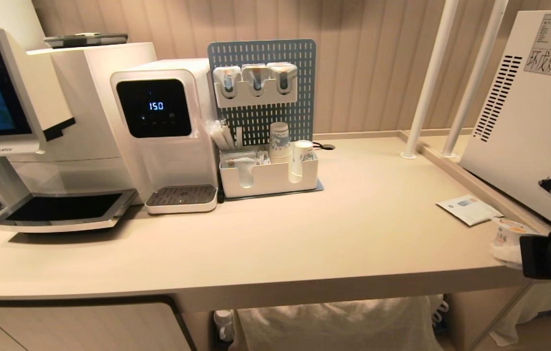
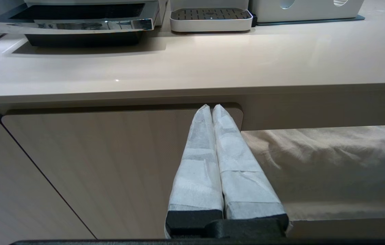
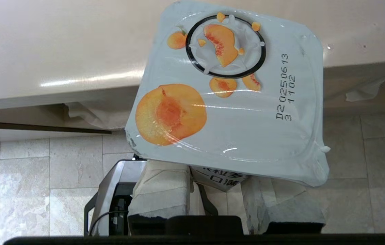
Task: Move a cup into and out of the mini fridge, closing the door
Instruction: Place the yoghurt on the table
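1. We have the cup (image 3: 226, 92) pinched between our right gripper's (image 3: 223, 194) padded fingers (image 3: 161, 190), jaws narrowed onto its body, the peach-printed foil lid facing the wrist camera.
2. From the head view, that cup (image 1: 506, 239) sits at four o'clock, right at the counter's (image 1: 304, 234) front right edge, with our right gripper (image 1: 523, 256) coming in from the frame's side.
3. The mini fridge (image 1: 533, 117) stands at two o'clock, vent slots and warning sticker showing; a flat white packet (image 1: 470, 208) lies on the counter just beside it.
4. Our left gripper (image 2: 211, 107) hangs below the counter before a cabinet door (image 2: 93, 170), wrapped fingertips pressed together, holding nothing.
5. The water dispenser (image 1: 165, 131) glows at ten o'clock.
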